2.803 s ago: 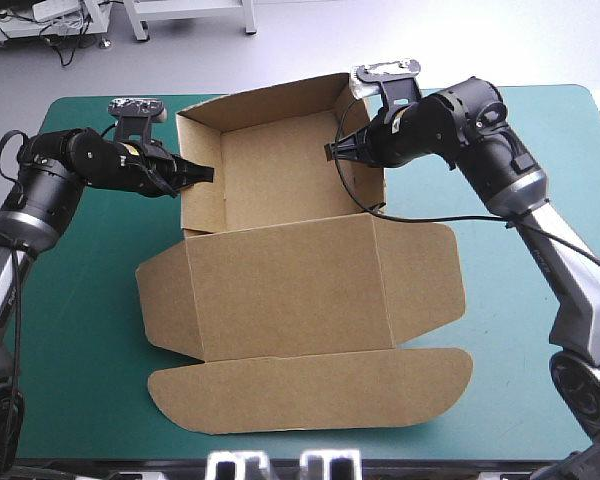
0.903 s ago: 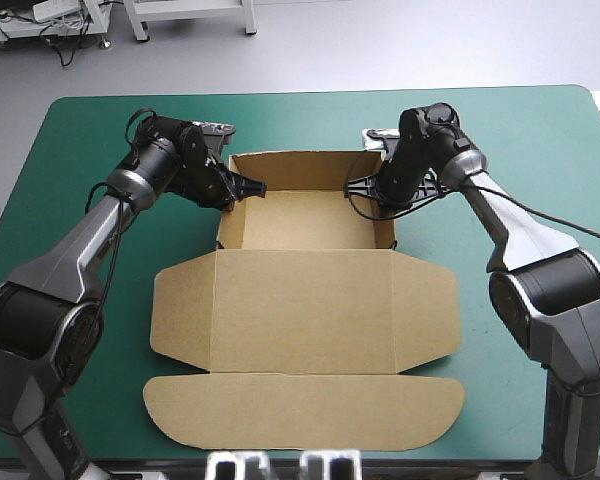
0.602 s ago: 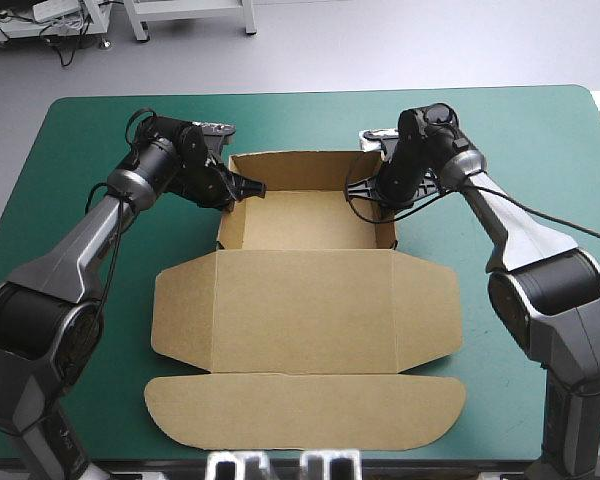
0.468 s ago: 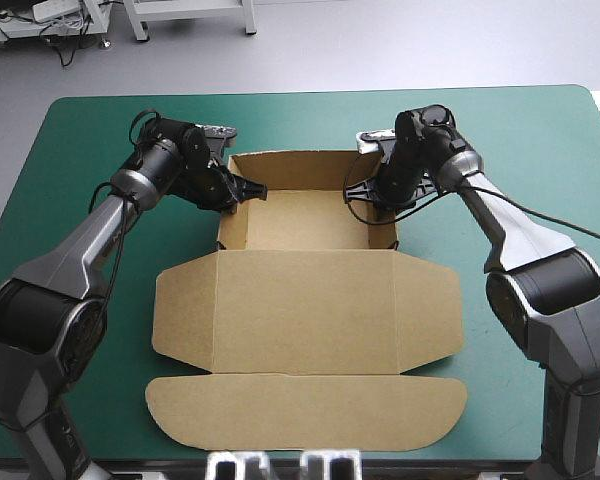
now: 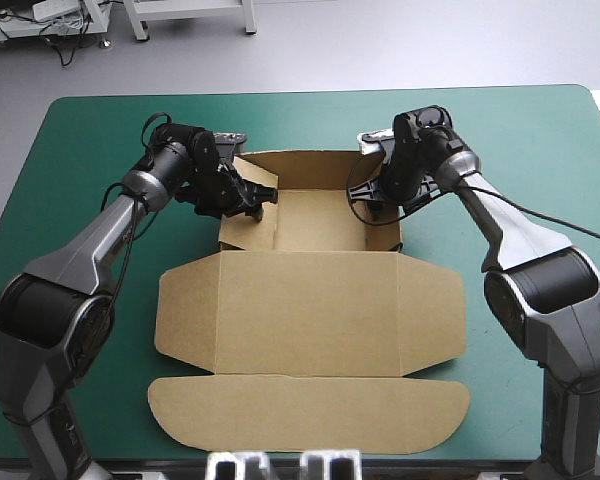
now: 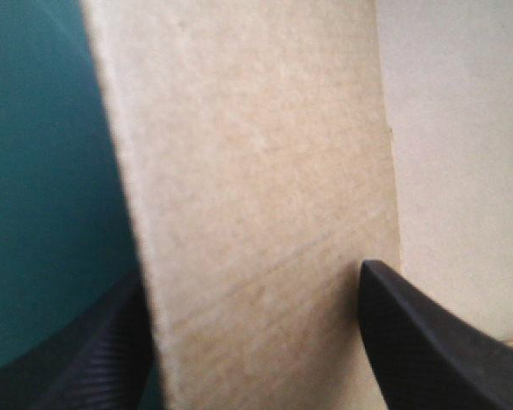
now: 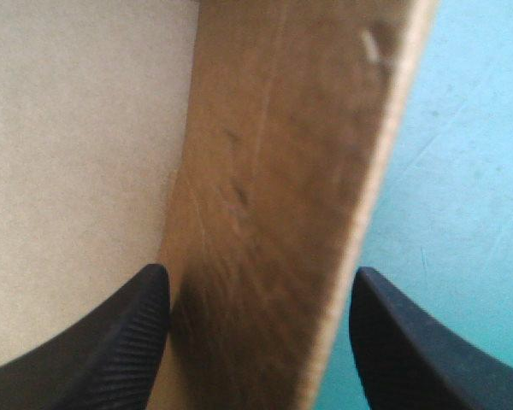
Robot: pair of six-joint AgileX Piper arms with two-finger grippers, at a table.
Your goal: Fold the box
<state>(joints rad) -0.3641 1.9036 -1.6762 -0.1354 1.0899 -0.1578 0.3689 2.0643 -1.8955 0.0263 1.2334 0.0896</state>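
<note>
The brown box (image 5: pixel 310 310) lies on the teal-green cover, with a shallow tray (image 5: pixel 325 215) at its far end and the lid spread flat toward the near edge. My left gripper (image 5: pixel 252 196) is at the tray's left wall, open. In the left wrist view that wall (image 6: pixel 256 196) stands between the black fingers (image 6: pixel 427 350) of the left gripper (image 6: pixel 250 278) without being pinched, and it leans inward. My right gripper (image 5: pixel 372 196) is open at the tray's right wall. That wall (image 7: pixel 282 188) stands between the spread fingers of the right gripper (image 7: pixel 261 272).
The teal-green cover (image 5: pixel 70 170) shows bare to the left and right of the box. The lid's long rounded flap (image 5: pixel 310 412) reaches close to the table's near edge. Both arms stretch over the far half of the table.
Both grippers, earlier shut on the tray's side walls, have opened. The left wall has swung inward over the tray floor. The arms have come down.
</note>
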